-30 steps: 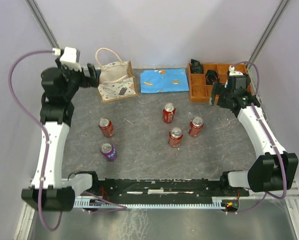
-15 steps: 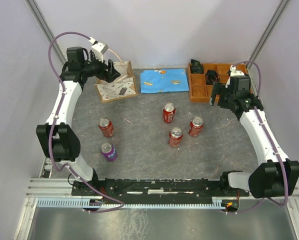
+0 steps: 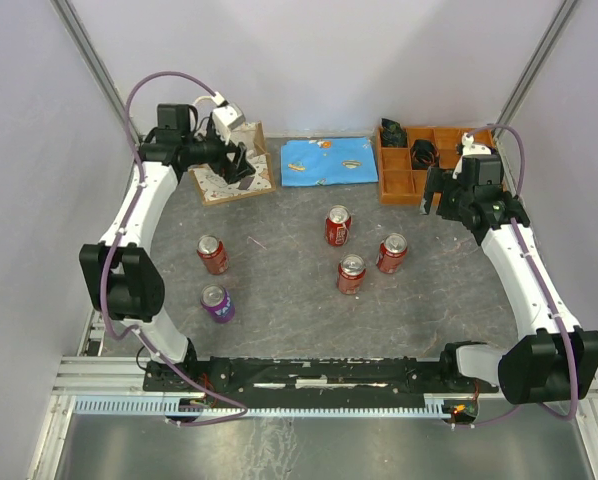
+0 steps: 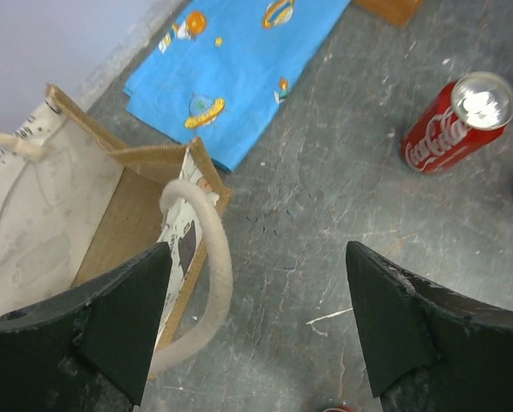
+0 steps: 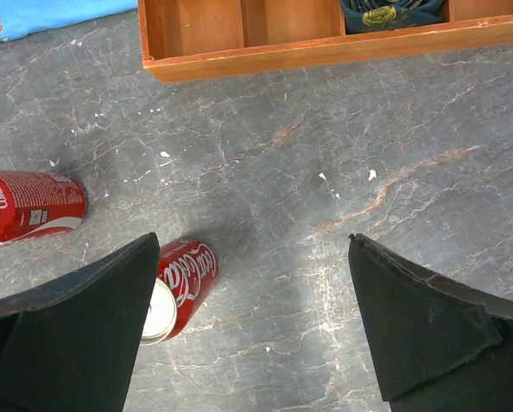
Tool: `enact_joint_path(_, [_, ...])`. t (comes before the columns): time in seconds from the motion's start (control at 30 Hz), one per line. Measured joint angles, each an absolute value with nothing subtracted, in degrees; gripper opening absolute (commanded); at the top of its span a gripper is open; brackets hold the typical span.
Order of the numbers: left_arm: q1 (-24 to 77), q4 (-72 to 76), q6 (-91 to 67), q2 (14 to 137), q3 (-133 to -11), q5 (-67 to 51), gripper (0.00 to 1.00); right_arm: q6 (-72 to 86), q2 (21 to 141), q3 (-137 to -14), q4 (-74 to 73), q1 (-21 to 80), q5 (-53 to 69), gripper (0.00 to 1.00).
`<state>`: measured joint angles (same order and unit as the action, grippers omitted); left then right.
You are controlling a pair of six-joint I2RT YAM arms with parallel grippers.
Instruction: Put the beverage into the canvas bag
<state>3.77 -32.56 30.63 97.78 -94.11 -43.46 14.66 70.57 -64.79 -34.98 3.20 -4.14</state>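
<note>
Purple can (image 3: 217, 303): upright, nearest the arm bases, at 7 o'clock on the table.
Left red can (image 3: 212, 254): upright, at 12 o'clock from the purple one and apart from it.
Middle red can (image 3: 351, 272): upright near the table's centre. The right red can (image 3: 392, 252) is at 2 o'clock from it and the far red can (image 3: 337, 225) at 12 o'clock.
Right gripper (image 5: 256, 326): jaws wide, nothing between them, over bare table at 2 o'clock. Its left finger covers the top of a half-hidden can (image 5: 186, 273); I cannot tell which of the red ones it is.
Left gripper (image 4: 256, 335): jaws wide, clamping nothing, above the bag's right rim.
Canvas bag (image 3: 217, 180): at 11 o'clock, mouth open. The left gripper partly covers it from above, and the wrist frame cuts it off.
Handle (image 4: 214, 275): loops just beside the left finger; I cannot tell whether they touch.
Blue cloth (image 3: 328, 160): flat, at 12 o'clock.
Wooden tray (image 3: 394, 183): at 1 o'clock, holding dark items too small to identify.
</note>
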Motion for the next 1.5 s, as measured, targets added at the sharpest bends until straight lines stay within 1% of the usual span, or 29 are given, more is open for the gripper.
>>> enact_joint_path(0.23, [4.58, -27.77, 33.71, 99.15, -88.95, -35.48, 0.89, 14.74, 70.57, -64.79, -35.18, 3.2, -4.08, 0.99])
enact_joint_path(0.27, [4.56, -26.74, 33.95, 99.74, -88.84, -34.2, 0.87, 14.74, 70.57, -64.79, -35.18, 3.2, -4.08, 0.99])
enact_joint_path(0.3, [4.56, -26.13, 34.02, 100.18, -88.84, -33.3, 0.83, 14.76, 70.57, -64.79, -35.18, 3.2, -4.08, 0.99])
enact_joint_path(0.33, [4.58, -25.54, 34.06, 100.62, -88.84, -32.6, 0.77, 14.81, 70.57, -64.77, -35.16, 3.2, -4.08, 0.99])
enact_joint_path(0.37, [4.6, -25.04, 34.15, 101.06, -88.84, -31.83, 0.67, 14.9, 70.57, -64.73, -35.16, 3.2, -4.05, 0.99])
enact_joint_path(0.4, [4.64, -24.82, 34.41, 101.43, -88.84, -31.42, 0.55, 14.92, 70.57, -64.64, -35.16, 3.2, -4.05, 0.99])
enact_joint_path(0.43, [4.73, -24.77, 34.74, 101.67, -88.84, -31.18, 0.34, 14.94, 70.54, -64.53, -35.16, 3.2, -4.05, 0.99])
enact_joint_path(0.47, [4.99, -24.93, 35.05, 101.78, -88.84, -30.92, 0.25, 14.98, 70.54, -64.34, -35.16, 3.2, -4.05, 0.99])
enact_joint_path(0.5, [5.28, -25.21, 35.4, 101.78, -88.84, -30.79, 0.11, 15.05, 70.54, -64.16, -35.16, 3.2, -4.01, 0.99])
enact_joint_path(0.53, [5.82, -25.28, 36.32, 101.78, -88.84, -30.59, 0.05, 15.11, 70.54, -63.99, -35.18, 3.2, -3.95, 0.99])
enact_joint_path(0.6, [7.31, -25.67, 37.58, 101.78, -88.86, -30.5, 0.03, 15.14, 70.54, -63.86, -35.2, 3.2, -3.6, 0.99])
enact_joint_path(0.9, [14.09, -31.86, 43.11, 101.21, -88.79, -33.08, 0.03, 15.11, 71.37, -65.08, -35.46, 3.2, -0.1, 0.99])
enact_joint_path(1.13, [18.63, -36.18, 44.69, 98.21, -88.27, -34.68, 0.03, 15.11, 73.63, -67.57, -35.68, 3.2, 3.14, 0.99])
enact_joint_path(1.3, [21.39, -36.27, 42.22, 96.71, -88.09, -36.4, 0.03, 15.14, 74.7, -68.25, -35.7, 3.2, 4.8, 0.99])
enact_joint_path(1.5, [21.63, -35.81, 35.18, 96.71, -88.79, -37.69, 0.03, 15.16, 75.07, -68.25, -35.7, 3.2, 5.63, 0.99])
